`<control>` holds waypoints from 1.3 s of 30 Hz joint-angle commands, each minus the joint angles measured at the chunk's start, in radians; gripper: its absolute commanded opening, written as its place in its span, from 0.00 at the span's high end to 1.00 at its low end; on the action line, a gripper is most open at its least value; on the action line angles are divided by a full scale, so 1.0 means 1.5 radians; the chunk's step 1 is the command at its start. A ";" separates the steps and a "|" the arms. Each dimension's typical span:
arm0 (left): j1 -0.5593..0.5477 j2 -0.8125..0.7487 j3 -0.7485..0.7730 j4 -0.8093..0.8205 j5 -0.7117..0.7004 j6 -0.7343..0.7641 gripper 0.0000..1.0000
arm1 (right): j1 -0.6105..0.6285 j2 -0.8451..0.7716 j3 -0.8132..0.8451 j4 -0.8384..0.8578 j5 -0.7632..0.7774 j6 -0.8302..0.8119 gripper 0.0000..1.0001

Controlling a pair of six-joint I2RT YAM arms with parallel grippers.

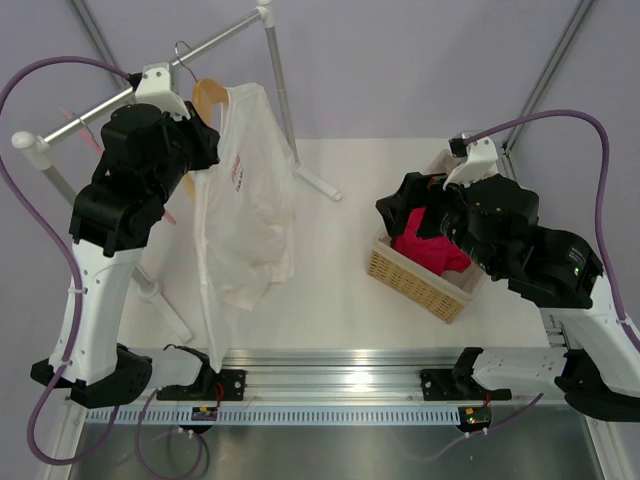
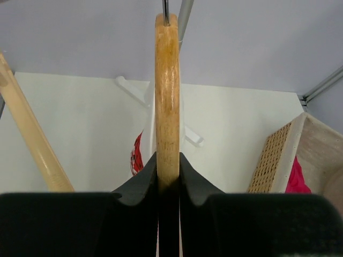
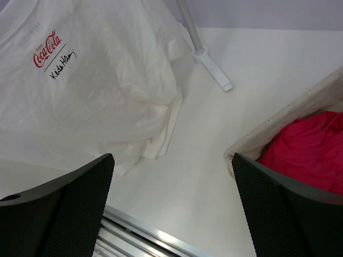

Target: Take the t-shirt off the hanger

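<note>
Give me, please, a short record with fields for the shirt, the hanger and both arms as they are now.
support: light-brown wooden coat hanger, hook over the silver metal rail
garment: white short-sleeved cotton t-shirt, small red script showing, hanging from the hanger
container: woven wicker basket holding a red cloth
left fingers: shut on the hanger
right fingers: open, holding nothing, near the basket

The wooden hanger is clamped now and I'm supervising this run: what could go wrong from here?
1. The left gripper pinches only the narrow edge of the light-brown wooden hanger; a tug could twist it or let it slip.
2. The silver metal hook seems to sit over the metal rail; a sideways pull may drag that rail.
3. The right gripper is open and off the white cotton t-shirt, so the shirt may simply travel with the hanger.
</note>
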 commanded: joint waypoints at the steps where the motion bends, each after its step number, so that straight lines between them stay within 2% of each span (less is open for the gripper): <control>1: -0.001 -0.011 0.044 0.035 0.035 0.030 1.00 | 0.004 -0.019 0.000 0.041 -0.020 -0.020 0.00; 5: -0.001 -0.016 0.037 0.031 0.182 -0.009 1.00 | 0.003 -0.023 -0.030 0.119 -0.025 -0.107 0.01; 6: -0.001 -0.014 0.034 0.030 0.241 -0.040 1.00 | 0.004 -0.023 -0.037 0.173 -0.033 -0.167 0.00; 8: -0.002 -0.014 0.022 0.032 0.332 -0.071 1.00 | 0.003 -0.020 -0.055 0.233 -0.042 -0.220 0.00; 10: -0.006 -0.016 0.010 0.040 0.383 -0.112 1.00 | 0.003 -0.011 -0.070 0.318 -0.058 -0.278 0.00; 12: -0.012 -0.018 0.007 0.048 0.447 -0.142 1.00 | 0.003 0.002 -0.075 0.373 -0.115 -0.318 0.00; 14: -0.016 -0.018 0.011 0.049 0.506 -0.172 1.00 | 0.003 0.019 -0.063 0.387 -0.185 -0.341 0.00; 17: -0.017 -0.017 0.012 0.055 0.593 -0.208 1.00 | 0.003 0.061 -0.042 0.392 -0.237 -0.374 0.01; 22: -0.017 -0.032 0.009 0.025 0.631 -0.220 1.00 | 0.004 0.085 0.000 0.368 -0.288 -0.429 0.00; 32: -0.017 -0.061 -0.048 -0.016 0.681 -0.185 1.00 | 0.003 0.112 0.040 0.317 -0.249 -0.508 0.01; 35: -0.017 -0.061 -0.048 -0.016 0.693 -0.182 1.00 | 0.003 0.134 0.066 0.263 -0.298 -0.517 0.01; 39: -0.017 -0.058 -0.046 -0.016 0.707 -0.183 1.00 | 0.004 0.148 0.078 0.248 -0.367 -0.497 0.03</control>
